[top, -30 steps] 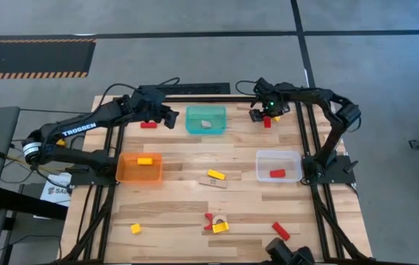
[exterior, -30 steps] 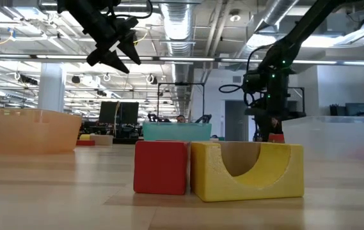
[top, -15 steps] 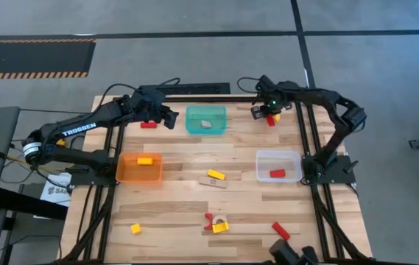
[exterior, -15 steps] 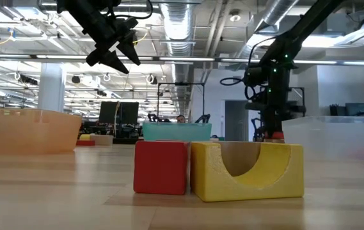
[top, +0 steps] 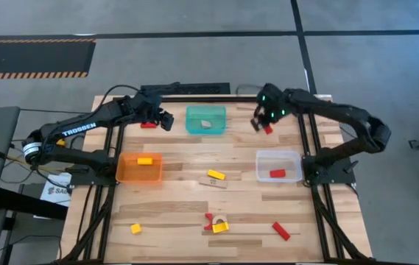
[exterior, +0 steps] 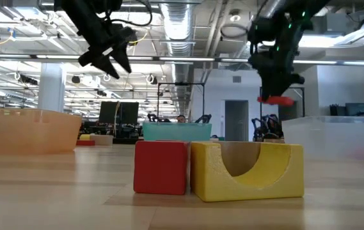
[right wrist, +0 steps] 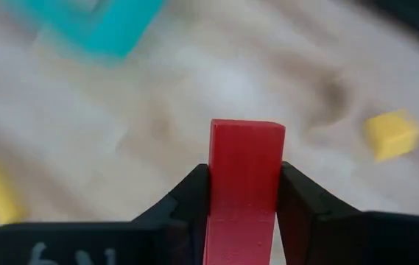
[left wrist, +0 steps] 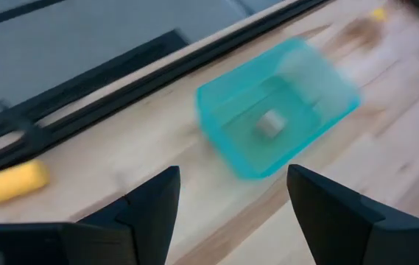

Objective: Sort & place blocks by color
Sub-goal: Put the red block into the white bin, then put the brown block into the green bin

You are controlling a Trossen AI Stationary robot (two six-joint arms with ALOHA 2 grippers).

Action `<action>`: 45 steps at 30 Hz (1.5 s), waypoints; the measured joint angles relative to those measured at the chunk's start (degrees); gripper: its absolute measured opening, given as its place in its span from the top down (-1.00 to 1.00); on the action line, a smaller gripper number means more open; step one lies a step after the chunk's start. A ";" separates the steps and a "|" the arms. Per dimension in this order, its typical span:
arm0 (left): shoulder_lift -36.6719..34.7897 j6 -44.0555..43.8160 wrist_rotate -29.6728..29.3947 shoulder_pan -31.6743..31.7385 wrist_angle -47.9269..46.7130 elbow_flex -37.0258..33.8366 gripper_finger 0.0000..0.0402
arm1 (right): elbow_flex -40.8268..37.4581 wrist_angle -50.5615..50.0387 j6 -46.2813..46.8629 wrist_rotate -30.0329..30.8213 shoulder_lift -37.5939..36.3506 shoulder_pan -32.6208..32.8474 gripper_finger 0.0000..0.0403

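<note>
A red block (right wrist: pixel 244 184) is held between the fingers of the right gripper (top: pixel 261 125), which are closed on its two long sides; in the right wrist view the block's long axis runs straight out from the fingers, with its far end standing clear beyond the fingertips. In the low view the same block (exterior: pixel 275 99) is seen lifted well above the desk (top: pixel 180 213). From above, the gripper hangs over the far part of the desk, between the teal bin (top: pixel 206 120) and the right frame rail.

The relation that matters for the coming move is judged to be this: the clear bin (top: pixel 278 165), in which one red block (top: pixel 277 174) already lies, sits nearer the front of the desk than the held block and slightly toward the right arm's base. The right arm is plainly the nearer one to that bin.

The left gripper (top: pixel 164 120) hovers at the far left, just beside the teal bin; its fingers (left wrist: pixel 150 202) are seen parted with nothing between them. A light grey block (left wrist: pixel 269 124) lies inside the teal bin, and a yellow block (top: pixel 145 160) inside the orange bin (top: pixel 138 168).

Other blocks are scattered on the desk: a yellow one (top: pixel 216 175) near the middle, a red-and-yellow cluster (top: pixel 215 223) toward the front, and a red bar (top: pixel 280 231) at front right.
</note>
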 joint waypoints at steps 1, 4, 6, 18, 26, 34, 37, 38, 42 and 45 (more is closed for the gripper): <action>0.00 -0.06 -0.45 0.22 -1.39 0.00 -0.18 | 0.00 -1.83 0.08 -0.09 -0.90 2.62 0.37; 0.00 -0.61 -0.79 1.13 -5.55 0.00 -0.18 | 0.00 -7.57 2.23 -0.41 -2.95 10.47 0.39; 0.00 -0.86 -1.67 1.74 -7.70 0.00 -0.18 | -0.40 -10.23 4.47 -0.37 -4.03 15.36 0.40; 0.00 2.03 -3.07 4.59 -9.91 0.02 -0.18 | -15.75 -3.90 16.01 1.50 -4.83 30.67 0.39; 0.00 2.03 -1.57 6.80 -10.26 0.02 -0.18 | -18.45 -1.76 16.81 1.37 -3.43 30.62 0.25; 1.24 3.19 0.79 10.27 -10.10 0.04 -0.22 | -18.43 -1.54 17.04 -4.09 -3.72 30.29 -0.15; 4.43 4.64 4.14 13.08 -9.69 0.08 -0.29 | -18.43 -1.57 16.68 -6.45 -3.72 30.25 -0.30; 6.01 4.88 5.16 14.02 -9.35 0.10 -0.32 | -18.43 -1.60 16.62 -7.34 -3.72 30.33 -0.34; 13.45 1.05 8.81 18.06 -8.05 1.12 -0.44 | -18.43 -1.60 16.59 -10.47 -3.72 30.57 -0.43; 18.91 0.92 8.24 19.81 -7.18 3.30 -0.53 | -18.43 -1.51 16.57 -10.55 -3.72 31.20 -0.45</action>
